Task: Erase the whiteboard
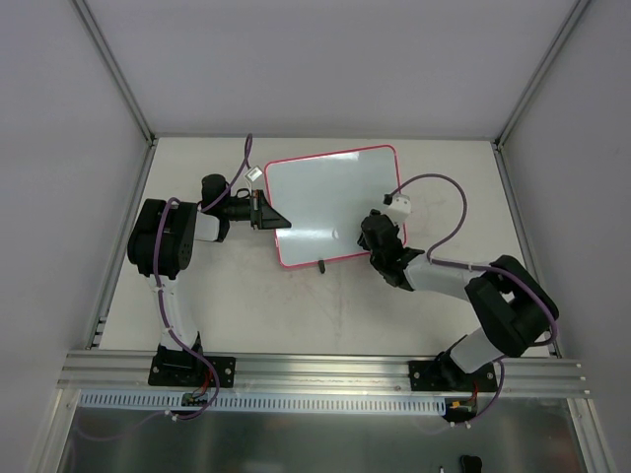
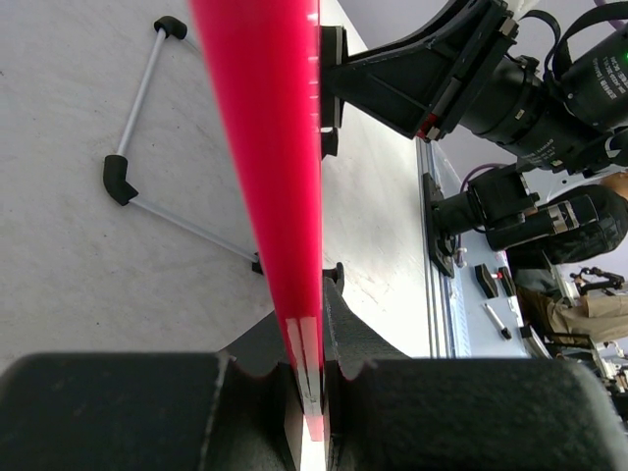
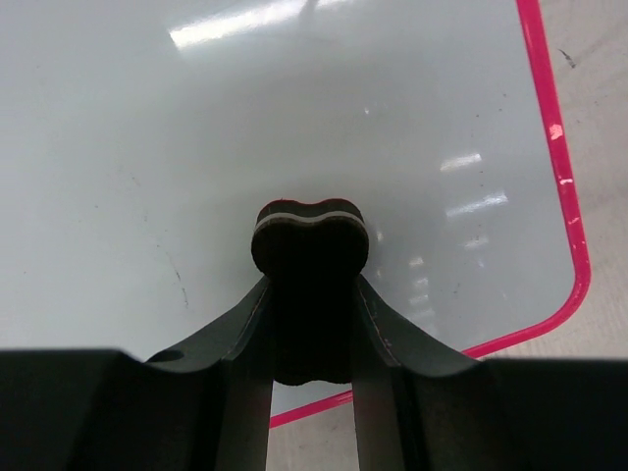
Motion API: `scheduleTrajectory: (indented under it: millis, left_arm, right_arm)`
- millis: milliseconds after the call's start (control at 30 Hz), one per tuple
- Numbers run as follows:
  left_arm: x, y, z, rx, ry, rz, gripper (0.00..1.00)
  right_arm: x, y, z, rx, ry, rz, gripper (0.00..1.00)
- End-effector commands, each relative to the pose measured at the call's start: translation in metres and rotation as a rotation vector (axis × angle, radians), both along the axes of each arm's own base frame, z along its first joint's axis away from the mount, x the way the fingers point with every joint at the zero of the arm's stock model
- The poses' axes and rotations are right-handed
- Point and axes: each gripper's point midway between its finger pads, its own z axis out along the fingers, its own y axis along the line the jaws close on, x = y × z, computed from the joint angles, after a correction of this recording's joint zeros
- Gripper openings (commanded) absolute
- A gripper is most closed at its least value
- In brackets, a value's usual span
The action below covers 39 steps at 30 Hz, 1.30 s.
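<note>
The whiteboard (image 1: 330,202), glossy white with a thin pink-red frame, is held up off the table at centre back. My left gripper (image 1: 268,215) is shut on its left edge; in the left wrist view the red frame (image 2: 267,147) runs up from between the fingers. My right gripper (image 1: 371,229) is over the board's right part, shut on the bone-shaped black eraser (image 3: 311,289), which rests on the white surface (image 3: 196,147). Faint thin marks (image 3: 177,280) show left of the eraser. The board's lower right corner (image 3: 574,285) is close by.
A black foot (image 1: 321,264) sticks out at the board's near edge. A purple cable (image 1: 449,192) loops over the table right of the board. Metal frame posts stand at the back corners, and an aluminium rail (image 1: 315,370) runs along the near edge.
</note>
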Motion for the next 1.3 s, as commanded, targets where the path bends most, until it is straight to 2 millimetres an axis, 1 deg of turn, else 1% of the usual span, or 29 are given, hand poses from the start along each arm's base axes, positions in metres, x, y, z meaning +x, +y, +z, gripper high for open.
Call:
scheduleTrajectory:
  millis: [0,133,200,267,300,333,367,400,433,467,500,533,567,633,667,767,800,833,867,1067,1133,1167,1200,1267]
  left_arm:
    - [0.003,-0.004,-0.01,0.029,-0.101,0.019,0.0]
    - [0.004,-0.004,-0.01,0.029,-0.101,0.019,0.0]
    - [0.004,-0.004,-0.01,0.029,-0.099,0.019,0.0]
    - [0.004,-0.004,-0.01,0.029,-0.099,0.019,0.0]
    - [0.004,-0.004,-0.01,0.029,-0.099,0.019,0.0]
    - [0.004,-0.004,-0.01,0.029,-0.099,0.019,0.0]
    - [0.004,-0.004,-0.01,0.029,-0.101,0.019,0.0]
    - [0.004,-0.004,-0.01,0.028,-0.099,0.018,0.0]
    - [0.004,-0.004,-0.01,0.029,-0.099,0.019,0.0]
    - [0.004,-0.003,-0.01,0.029,-0.099,0.019,0.0]
    - [0.004,-0.004,-0.01,0.029,-0.098,0.018,0.0]
    - [0.004,-0.004,-0.01,0.029,-0.101,0.019,0.0]
    - [0.004,-0.004,-0.009,0.028,-0.101,0.018,0.0]
    - [0.004,-0.004,-0.01,0.028,-0.099,0.018,0.0]
    - [0.004,-0.004,-0.01,0.028,-0.099,0.018,0.0]
    - [0.004,-0.004,-0.01,0.028,-0.099,0.018,0.0]
    - [0.004,-0.004,-0.01,0.029,-0.099,0.019,0.0]
    - [0.004,-0.004,-0.01,0.028,-0.099,0.018,0.0]
    - [0.004,-0.004,-0.01,0.029,-0.099,0.019,0.0]
    - [0.004,-0.004,-0.01,0.029,-0.098,0.019,0.0]
    - [0.004,-0.004,-0.01,0.028,-0.099,0.018,0.0]
    - [0.004,-0.004,-0.01,0.029,-0.099,0.019,0.0]
    - [0.004,-0.004,-0.01,0.029,-0.101,0.018,0.0]
    - [0.004,-0.004,-0.01,0.029,-0.101,0.019,0.0]
  right_arm:
    - [-0.006,0.046,-0.015,0.079,0.058,0.142,0.0]
    - [-0.004,0.041,-0.013,0.056,0.042,0.127,0.0]
    - [-0.002,0.033,-0.013,0.057,0.043,0.111,0.0]
    - [-0.004,0.023,-0.016,0.059,0.053,0.095,0.0]
    - [0.0,0.012,-0.015,0.069,0.049,0.066,0.0]
    - [-0.003,0.005,-0.019,0.065,0.06,0.055,0.0]
    - [0.0,-0.007,-0.02,0.064,0.062,0.027,0.0]
    - [0.001,-0.013,-0.016,0.076,0.047,0.017,0.0]
    - [0.0,-0.019,-0.016,0.079,0.044,0.006,0.0]
    - [-0.004,-0.028,-0.023,0.073,0.053,-0.008,0.0]
    - [-0.002,-0.037,-0.022,0.079,0.044,-0.031,0.0]
    - [-0.003,-0.042,-0.019,0.085,0.032,-0.038,0.0]
    - [-0.005,-0.054,-0.025,0.083,0.039,-0.061,0.0]
    - [-0.004,-0.06,-0.023,0.105,0.023,-0.069,0.0]
    - [-0.003,-0.069,-0.025,0.108,0.025,-0.096,0.0]
    - [-0.005,-0.083,-0.031,0.115,0.025,-0.133,0.0]
    - [-0.004,-0.084,-0.028,0.125,0.004,-0.133,0.0]
    - [-0.007,-0.087,-0.032,0.121,0.011,-0.137,0.0]
    - [-0.007,-0.088,-0.03,0.12,0.003,-0.141,0.0]
    - [-0.004,-0.077,-0.028,0.137,-0.005,-0.107,0.0]
    - [-0.003,-0.067,-0.027,0.135,-0.011,-0.076,0.0]
    - [-0.001,-0.061,-0.023,0.136,-0.022,-0.065,0.0]
    - [-0.002,-0.05,-0.021,0.133,-0.025,-0.035,0.0]
    - [-0.002,-0.036,-0.017,0.118,-0.032,0.008,0.0]
